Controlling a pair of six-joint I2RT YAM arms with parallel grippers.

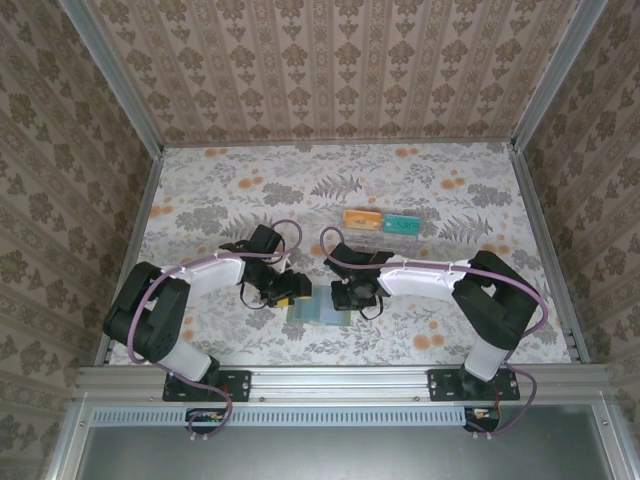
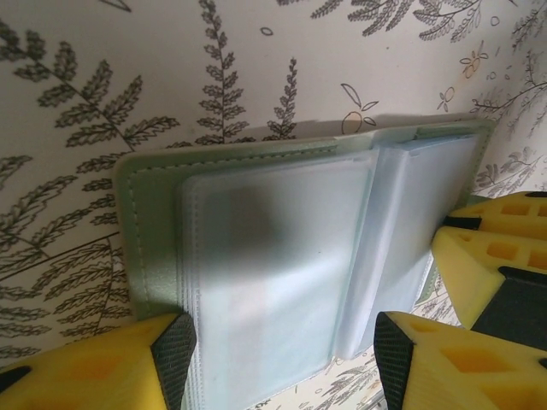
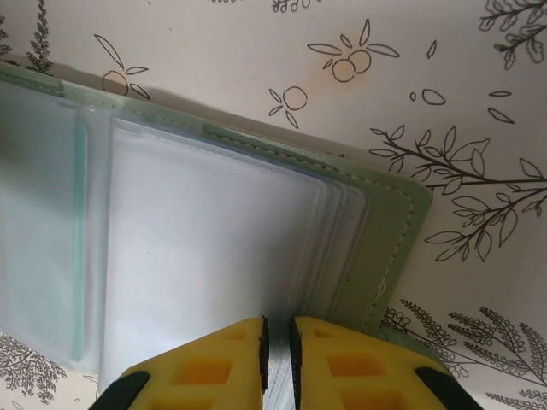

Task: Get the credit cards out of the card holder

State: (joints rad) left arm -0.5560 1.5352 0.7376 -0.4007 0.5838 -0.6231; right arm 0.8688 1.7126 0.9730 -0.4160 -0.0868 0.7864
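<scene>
Straddles the left half of the card holder (image 1: 310, 312) with the left gripper (image 2: 282, 359) spread wide; pinches its right sleeves with the right gripper (image 3: 278, 342). Has the credit cards (image 1: 362, 218) lying well beyond it.

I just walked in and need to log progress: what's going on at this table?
The card holder lies open near the front of the table. The right tool is closed on the edge of its clear sleeves, while the left tool stands open over the other half. An orange card and a teal card lie apart from it, farther back. The right sleeves look empty, but a teal edge shows in the left ones.
</scene>
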